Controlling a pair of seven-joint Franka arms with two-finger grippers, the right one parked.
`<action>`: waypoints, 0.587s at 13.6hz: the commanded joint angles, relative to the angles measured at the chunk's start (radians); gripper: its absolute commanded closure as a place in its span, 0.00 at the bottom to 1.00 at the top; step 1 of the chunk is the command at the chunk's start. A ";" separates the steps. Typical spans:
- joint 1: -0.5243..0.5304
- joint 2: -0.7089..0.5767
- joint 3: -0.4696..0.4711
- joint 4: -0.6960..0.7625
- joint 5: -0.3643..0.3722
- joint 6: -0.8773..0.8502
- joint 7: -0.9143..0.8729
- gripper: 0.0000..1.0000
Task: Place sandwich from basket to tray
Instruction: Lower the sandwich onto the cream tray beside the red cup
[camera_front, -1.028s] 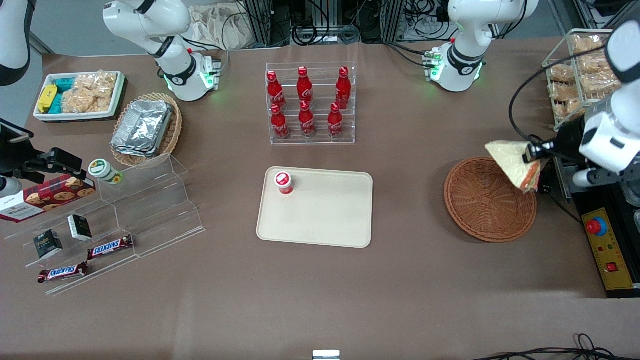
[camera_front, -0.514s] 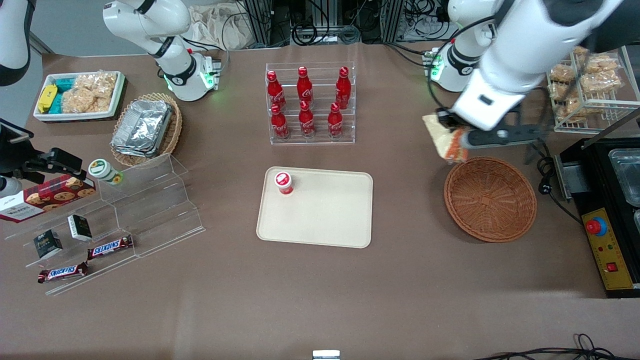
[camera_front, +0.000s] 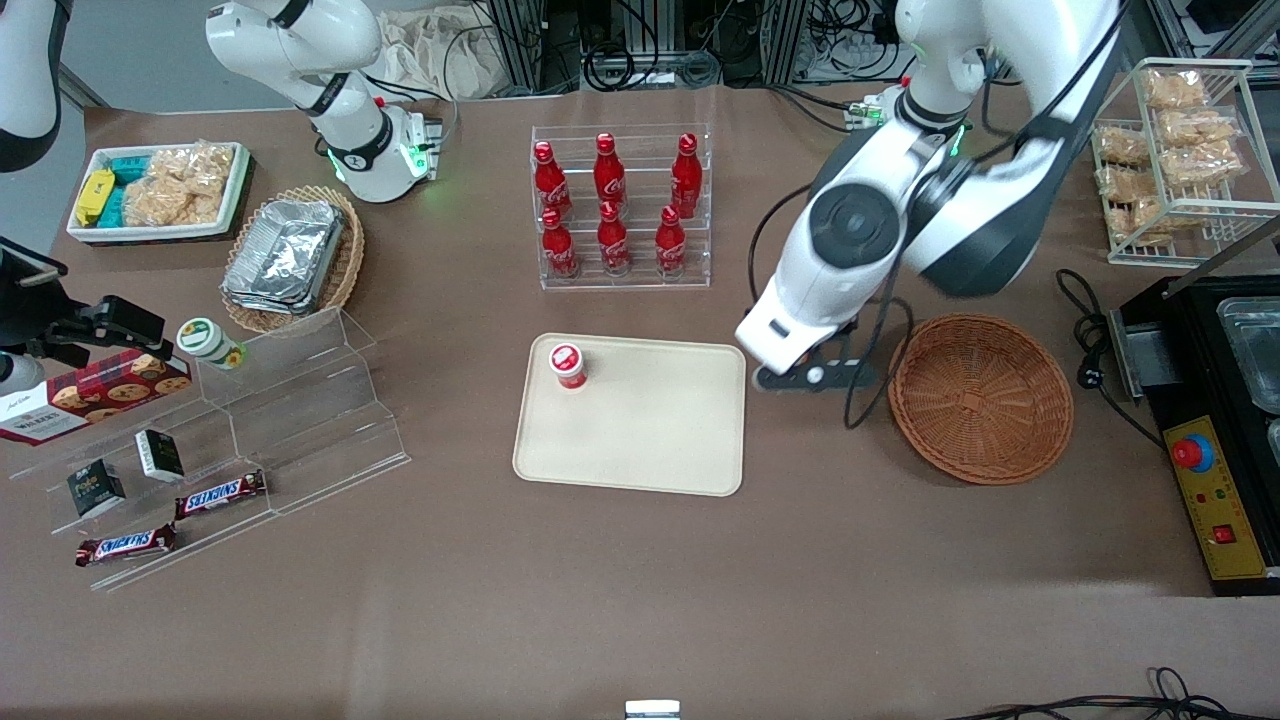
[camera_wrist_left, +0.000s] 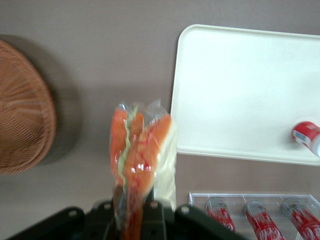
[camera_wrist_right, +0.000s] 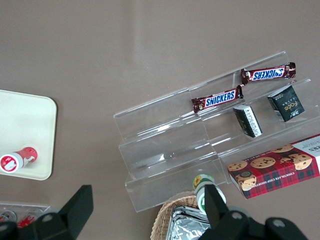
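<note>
My left gripper (camera_wrist_left: 134, 202) is shut on the sandwich (camera_wrist_left: 141, 150), a plastic-wrapped wedge with its orange-red filling edge toward the wrist camera. It hangs above the bare table between the round reddish-brown basket (camera_front: 980, 400) and the cream tray (camera_front: 640, 440), close to the tray's edge nearest the basket. In the front view the arm's wrist (camera_front: 800, 330) hides the sandwich and the fingers. The basket (camera_wrist_left: 20, 125) holds nothing. The tray (camera_wrist_left: 240, 90) carries a small red-capped bottle (camera_front: 568, 365).
A clear rack of red cola bottles (camera_front: 620, 210) stands farther from the front camera than the tray. A wire rack of bagged snacks (camera_front: 1170, 150) and a black appliance (camera_front: 1220, 400) stand at the working arm's end. Acrylic steps (camera_front: 300, 420) stand toward the parked arm's end.
The left arm has carried the sandwich from above the basket's rim toward the tray. It now hovers between basket and tray. The basket and tray have not moved.
</note>
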 joint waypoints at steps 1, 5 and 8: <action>-0.049 0.160 -0.009 0.076 0.111 0.064 -0.089 0.83; -0.106 0.305 -0.008 0.102 0.251 0.157 -0.151 0.83; -0.146 0.402 0.000 0.165 0.320 0.180 -0.176 0.81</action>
